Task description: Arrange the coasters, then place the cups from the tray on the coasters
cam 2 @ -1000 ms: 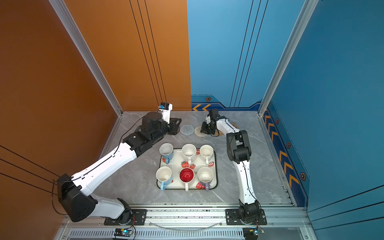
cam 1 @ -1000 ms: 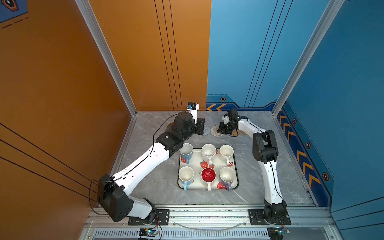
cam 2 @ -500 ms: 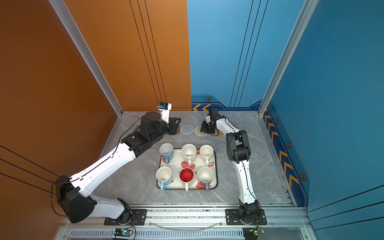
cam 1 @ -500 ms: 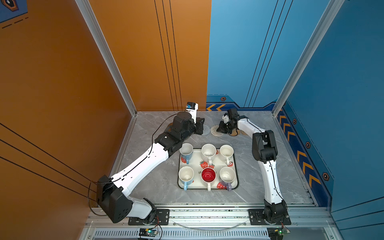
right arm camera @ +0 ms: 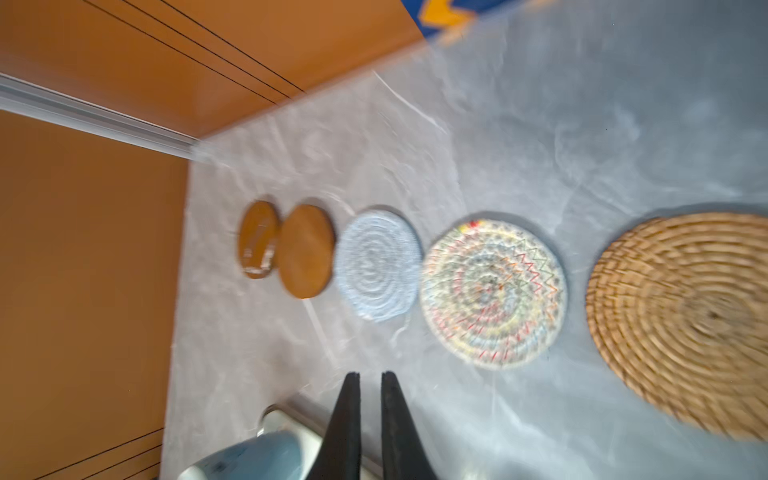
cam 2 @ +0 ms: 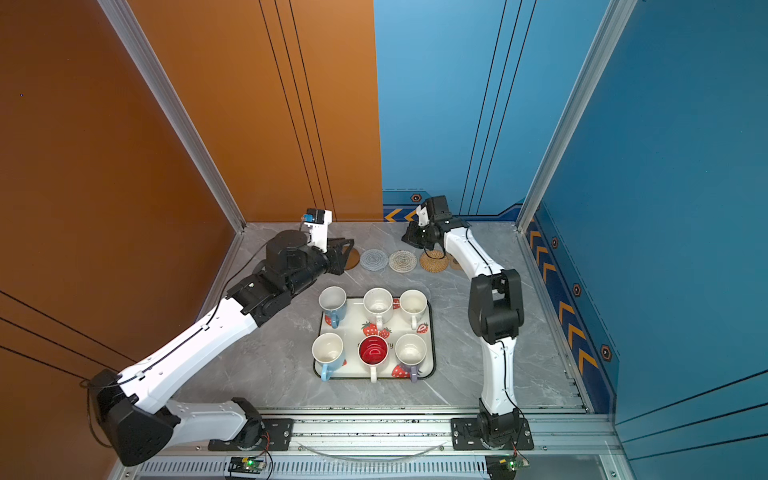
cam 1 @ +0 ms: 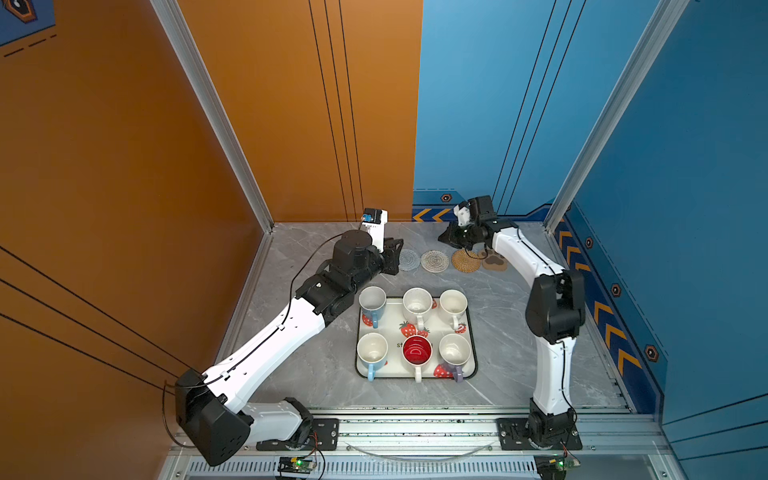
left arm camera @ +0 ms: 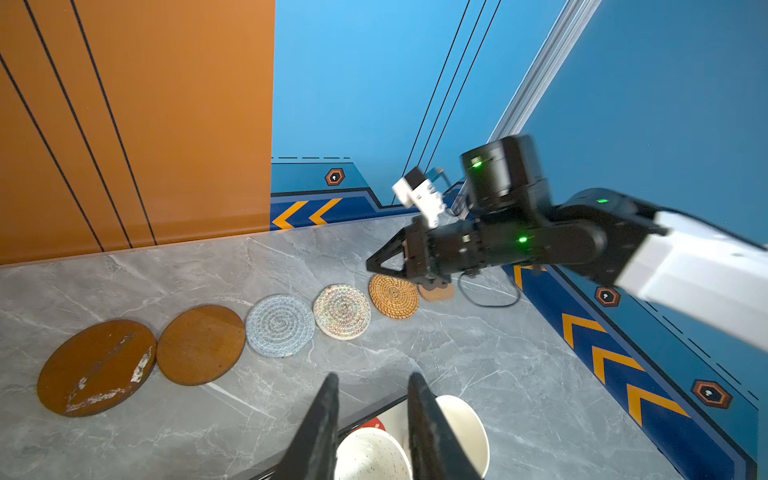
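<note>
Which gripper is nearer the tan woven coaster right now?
Right. The right gripper hangs close by the tan woven coaster; the left gripper is at the row's other end, by the brown discs.

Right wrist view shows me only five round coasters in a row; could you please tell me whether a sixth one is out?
Observer: Yes, the paw-print coaster lies just past the tan woven coaster, at the row's end.
Operator: Thanks; are any cups on coasters?
Observer: No, all six cups stand on the tray.
Operator: And the left end effector?
Observer: The left end effector hovers by the brown discs, slightly open and empty.
</note>
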Controlling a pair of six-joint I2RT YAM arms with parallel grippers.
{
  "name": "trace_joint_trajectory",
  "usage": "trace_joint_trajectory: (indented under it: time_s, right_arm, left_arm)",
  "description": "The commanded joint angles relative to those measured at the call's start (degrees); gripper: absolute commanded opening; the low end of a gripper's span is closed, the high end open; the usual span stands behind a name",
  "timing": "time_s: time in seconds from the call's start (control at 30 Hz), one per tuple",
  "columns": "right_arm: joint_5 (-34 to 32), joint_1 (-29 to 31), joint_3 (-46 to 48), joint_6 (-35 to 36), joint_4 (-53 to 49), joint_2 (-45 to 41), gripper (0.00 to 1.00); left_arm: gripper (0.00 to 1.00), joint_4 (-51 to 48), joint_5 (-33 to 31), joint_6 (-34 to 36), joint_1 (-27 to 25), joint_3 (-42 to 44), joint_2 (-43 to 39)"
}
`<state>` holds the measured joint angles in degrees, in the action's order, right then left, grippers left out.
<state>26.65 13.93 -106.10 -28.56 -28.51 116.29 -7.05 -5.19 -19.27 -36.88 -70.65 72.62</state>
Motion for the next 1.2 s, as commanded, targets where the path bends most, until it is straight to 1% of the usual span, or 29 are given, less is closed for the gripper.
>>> trace_joint_trajectory:
  time_s: [0.0, 0.07, 0.17, 0.27, 0.37, 0.47, 0.63, 0.8, 0.97, 1.17]
  right_arm:
    - [-3.63, -0.11, 6.1, 0.81, 1.18, -8.05, 0.12]
    - [-6.93, -0.64, 9.62, 1.97, 1.1, -12.21, 0.16]
    - [-9.23, -3.08, 12.22, 2.62, 0.06, -14.49, 0.19]
    - [-10.69, -5.78, 12.29, 3.41, -1.35, -12.97, 0.21]
    - [-11.21, -7.89, 10.3, 3.6, -1.46, -8.71, 0.24]
    - [-12.0, -9.24, 4.98, 3.83, -1.59, -2.26, 0.27]
    - [-15.63, -10.98, -10.96, 3.77, -4.64, 12.13, 0.29]
    - [-18.88, -11.91, -22.45, 3.18, -5.68, 21.96, 0.33]
    - [-18.67, -13.63, -30.3, 1.18, -5.84, 29.07, 0.37]
    - [-17.41, -15.8, -33.44, -0.69, -5.64, 33.91, 0.37]
  left_arm:
    - [0.31, 0.46, -1.66, 0.72, -1.0, 2.05, -3.52]
    - [0.32, 0.48, -1.9, 0.94, -1.11, 3.31, -5.35]
    - [0.32, 0.33, -2.49, 1.32, -1.08, 4.72, -7.65]
    - [0.33, -0.38, -3.43, 1.89, -1.05, 5.59, -9.3]
    - [0.34, -1.12, -4.67, 2.6, -1.08, 6.07, -10.38]
    - [0.35, -1.48, -6.15, 3.01, -1.0, 6.28, -10.66]
    - [0.39, -0.95, -8.11, 3.39, -0.81, 6.4, -9.98]
    - [0.4, -0.8, -8.97, 4.63, -0.71, 5.59, -8.79]
    - [0.41, -0.26, -10.6, 5.79, -0.62, 5.48, -7.84]
    - [0.42, -0.51, -10.89, 6.41, -0.44, 4.33, -5.46]
